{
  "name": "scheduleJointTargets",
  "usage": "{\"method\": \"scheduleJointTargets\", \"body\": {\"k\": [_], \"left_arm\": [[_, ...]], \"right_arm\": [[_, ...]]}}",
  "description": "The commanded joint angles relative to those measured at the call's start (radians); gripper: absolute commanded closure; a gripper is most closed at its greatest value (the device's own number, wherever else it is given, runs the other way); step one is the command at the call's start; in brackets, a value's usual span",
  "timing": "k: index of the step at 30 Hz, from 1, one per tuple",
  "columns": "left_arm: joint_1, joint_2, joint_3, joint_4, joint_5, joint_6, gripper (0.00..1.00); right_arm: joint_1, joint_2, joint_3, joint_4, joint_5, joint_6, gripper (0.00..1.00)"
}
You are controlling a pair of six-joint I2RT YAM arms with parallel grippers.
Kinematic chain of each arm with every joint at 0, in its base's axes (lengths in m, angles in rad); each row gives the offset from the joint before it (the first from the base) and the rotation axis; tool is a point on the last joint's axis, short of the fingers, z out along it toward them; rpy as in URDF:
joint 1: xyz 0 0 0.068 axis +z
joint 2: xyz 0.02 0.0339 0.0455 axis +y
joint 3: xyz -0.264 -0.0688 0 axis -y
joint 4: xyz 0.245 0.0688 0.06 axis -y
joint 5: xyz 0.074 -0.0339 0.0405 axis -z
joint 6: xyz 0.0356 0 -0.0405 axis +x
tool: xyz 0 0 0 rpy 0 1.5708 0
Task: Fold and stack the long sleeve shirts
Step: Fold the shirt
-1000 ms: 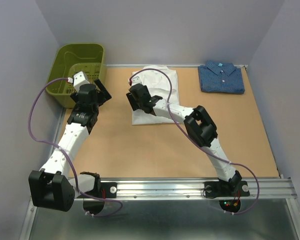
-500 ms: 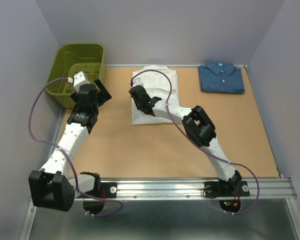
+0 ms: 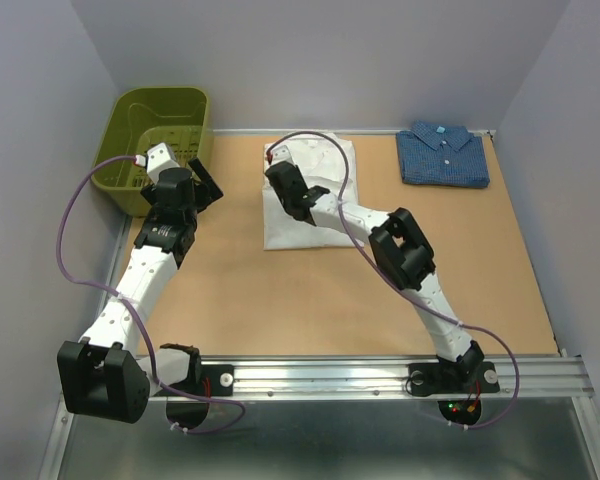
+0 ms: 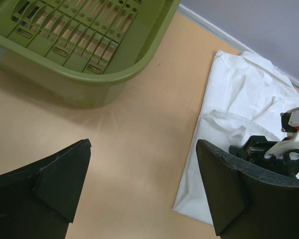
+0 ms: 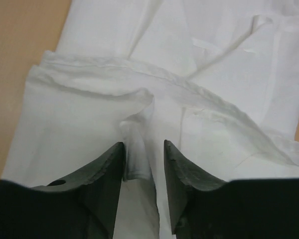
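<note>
While the left tool (image 4: 143, 149) gapes by the basket (image 4: 89, 89), right tool (image 5: 143, 149) moves over white shirt (image 5: 89, 109).

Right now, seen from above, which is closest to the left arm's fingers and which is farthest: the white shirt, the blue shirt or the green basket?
From the left fingers:
1. The green basket, just beside them, in the far-left corner.
2. The white shirt, to their right, mid-table towards the back.
3. The blue shirt, in the far-right corner.

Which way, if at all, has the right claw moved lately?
Yes: the right gripper crept away from the bases, toward the table's far edge, over the white shirt.
</note>
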Motion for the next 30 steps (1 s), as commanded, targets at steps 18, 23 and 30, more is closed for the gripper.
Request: {"method": "scheduleJointTargets", "body": {"k": [18,23,30], "left_arm": [[0.002,0.049,-0.004,0.047,0.158,0.031,0.02],[-0.024,0.129,0.006,0.016,0.395,-0.020,0.05],[-0.136,0.238,-0.017,0.016,0.466,-0.089,0.09]], "right_arm": [[-0.147,-0.161,0.026,0.054,0.011,-0.046,0.41],[-0.208,-0.367,-0.221,0.052,-0.145,0.153,0.27],[-0.338,-0.608,-0.527,0.054,-0.415,0.365,0.20]]}}
